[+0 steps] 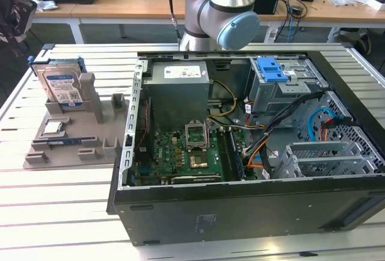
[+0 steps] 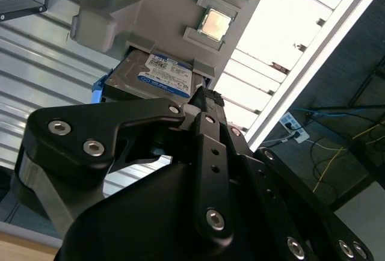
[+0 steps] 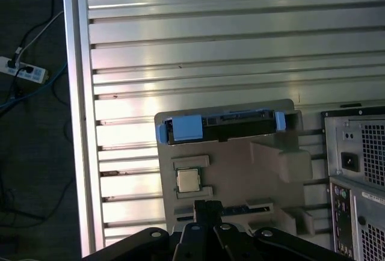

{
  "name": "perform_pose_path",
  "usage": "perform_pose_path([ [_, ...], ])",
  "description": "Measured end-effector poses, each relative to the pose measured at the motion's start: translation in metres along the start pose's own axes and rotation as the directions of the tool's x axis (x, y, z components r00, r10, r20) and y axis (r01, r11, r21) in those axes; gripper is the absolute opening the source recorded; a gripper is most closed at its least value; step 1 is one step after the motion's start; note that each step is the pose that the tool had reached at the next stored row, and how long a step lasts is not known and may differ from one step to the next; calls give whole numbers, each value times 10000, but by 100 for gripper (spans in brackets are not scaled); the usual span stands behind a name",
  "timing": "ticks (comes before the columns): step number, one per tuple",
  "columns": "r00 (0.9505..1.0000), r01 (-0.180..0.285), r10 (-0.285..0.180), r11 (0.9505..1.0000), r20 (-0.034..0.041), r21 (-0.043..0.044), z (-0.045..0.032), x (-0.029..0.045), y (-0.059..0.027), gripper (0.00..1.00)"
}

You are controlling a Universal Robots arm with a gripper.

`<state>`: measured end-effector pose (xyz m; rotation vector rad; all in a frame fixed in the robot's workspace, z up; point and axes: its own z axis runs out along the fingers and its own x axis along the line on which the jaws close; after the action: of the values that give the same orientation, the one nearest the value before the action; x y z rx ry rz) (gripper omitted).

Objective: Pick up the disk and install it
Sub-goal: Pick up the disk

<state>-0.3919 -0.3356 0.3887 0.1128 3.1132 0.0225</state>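
Evidently on the approach; the tool (image 3: 207,205), pinched narrow and empty, hangs apart from the disk (image 1: 62,86), upright in its grey holder (image 1: 90,100) at nine o'clock of the case (image 1: 240,213); grasping calls for spreading first.

The disk (image 1: 60,88) is silver with a white-and-blue label and a blue frame, its holder (image 1: 101,116) plain grey, the table (image 1: 54,207) ribbed silver, the computer case (image 1: 240,213) black, the motherboard (image 1: 174,153) green.

disk (image 1: 62,88): 1 | chip (image 1: 53,127): 1 | grey holder (image 1: 99,109): 1 | computer case (image 1: 240,208): 1 | blue clip (image 1: 271,68): 1
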Motion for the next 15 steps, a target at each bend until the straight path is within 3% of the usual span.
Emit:
perform_pose_path([
  [5, 9955, 948, -948, 9955, -13, -25, 0, 0, 0, 10],
  [9, 9853, 1706, -1706, 9853, -23, -46, 0, 0, 0, 10],
  [11, 9776, 2102, -2102, 9776, -27, -57, 0, 0, 0, 10],
  [15, 9442, 3294, -3295, 9441, -37, -93, 0, 0, 0, 10],
])
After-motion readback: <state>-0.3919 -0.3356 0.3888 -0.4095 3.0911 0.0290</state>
